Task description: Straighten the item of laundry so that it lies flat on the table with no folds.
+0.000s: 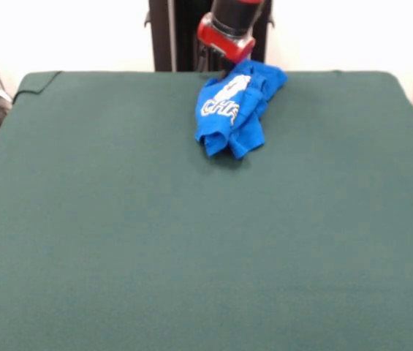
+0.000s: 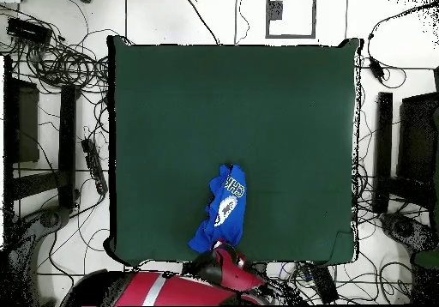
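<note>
The blue T-shirt (image 1: 234, 108) lies bunched up and folded over itself on the green table (image 1: 191, 241), close to the edge where the arm comes in. Its white letters and pale graphic show on the upper side, crumpled between the folds. From above, the shirt (image 2: 223, 215) makes a narrow slanting heap, with one end reaching the table's (image 2: 171, 132) border near the arm. The red and black gripper (image 1: 224, 45) hangs right over that end of the cloth; I cannot tell how its tips stand. The rest of the felt is bare.
</note>
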Available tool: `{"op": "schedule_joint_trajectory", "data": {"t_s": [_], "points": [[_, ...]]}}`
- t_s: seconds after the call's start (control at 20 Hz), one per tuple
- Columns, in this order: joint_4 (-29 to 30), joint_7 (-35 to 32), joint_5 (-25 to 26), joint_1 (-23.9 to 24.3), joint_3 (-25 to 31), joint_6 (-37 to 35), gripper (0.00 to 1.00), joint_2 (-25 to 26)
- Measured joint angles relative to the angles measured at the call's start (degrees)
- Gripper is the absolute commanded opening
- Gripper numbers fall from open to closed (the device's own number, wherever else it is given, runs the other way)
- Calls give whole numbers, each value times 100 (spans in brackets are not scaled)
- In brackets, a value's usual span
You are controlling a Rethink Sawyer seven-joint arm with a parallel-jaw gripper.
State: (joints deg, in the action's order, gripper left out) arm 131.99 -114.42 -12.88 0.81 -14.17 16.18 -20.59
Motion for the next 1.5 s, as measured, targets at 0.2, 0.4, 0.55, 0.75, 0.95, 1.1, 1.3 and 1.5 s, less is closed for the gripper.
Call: {"op": "schedule_joint_trajectory", "data": {"t_s": [0.2, 0.4, 0.55, 0.75, 0.95, 1.1, 1.3, 1.5], "points": [[-3, 0, -1, -126, -31, 0, 100, -22], [-55, 0, 2, -316, -12, -52, 100, -120], [-182, 0, 97, -312, 40, -81, 100, -247], [-398, 0, 330, -271, 109, -86, 100, -422], [-600, 0, 387, -370, 81, -268, 100, -582], [-828, 0, 390, -669, -98, -787, 100, -716], [-1170, 0, 478, -1137, -427, -1784, 100, -844], [-1501, 0, 699, -1419, -630, -2712, 100, -977]]}}
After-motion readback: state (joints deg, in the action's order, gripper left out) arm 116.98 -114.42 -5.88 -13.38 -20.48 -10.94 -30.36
